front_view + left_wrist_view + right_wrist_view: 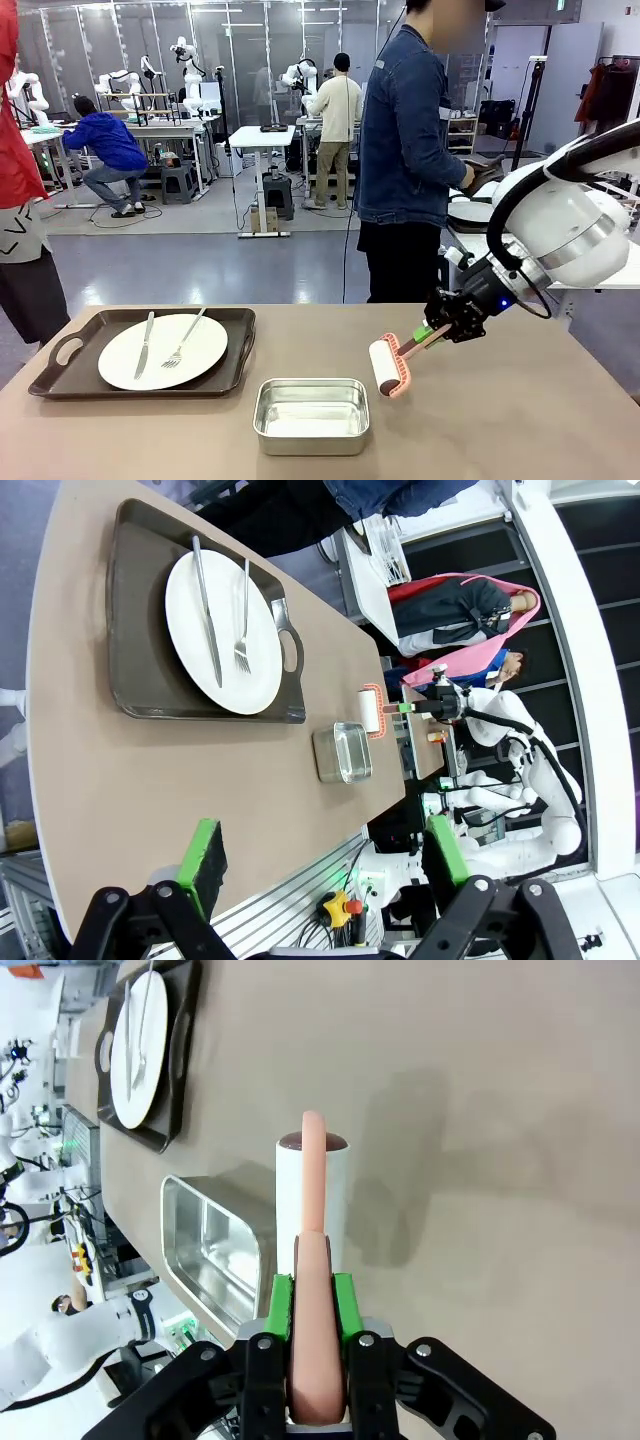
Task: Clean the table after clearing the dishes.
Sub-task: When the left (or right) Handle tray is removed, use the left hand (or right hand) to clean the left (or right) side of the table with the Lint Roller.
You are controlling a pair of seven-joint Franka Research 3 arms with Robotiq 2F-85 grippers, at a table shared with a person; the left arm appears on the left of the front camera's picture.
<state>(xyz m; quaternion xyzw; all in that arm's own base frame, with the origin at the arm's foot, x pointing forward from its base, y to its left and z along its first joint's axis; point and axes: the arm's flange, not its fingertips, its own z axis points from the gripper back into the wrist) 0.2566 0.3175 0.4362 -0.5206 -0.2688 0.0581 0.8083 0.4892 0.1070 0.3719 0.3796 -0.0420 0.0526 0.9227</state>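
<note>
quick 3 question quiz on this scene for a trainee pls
1. True or false: the right gripper has its fingers shut on the lint roller.
2. What lies on the plate? A) a spoon B) knife and fork C) nothing
3. Fill in: the left gripper is ____ (open or shut).
Key: 1 true; 2 B; 3 open.

We record bright, even overhead light in all views. Shadows on the desk (520,1110) are soft; the lint roller (312,1200) throws a faint one in the right wrist view. The steel pan (311,415) shows mild glare. Wrist views bow at the edges.
</note>
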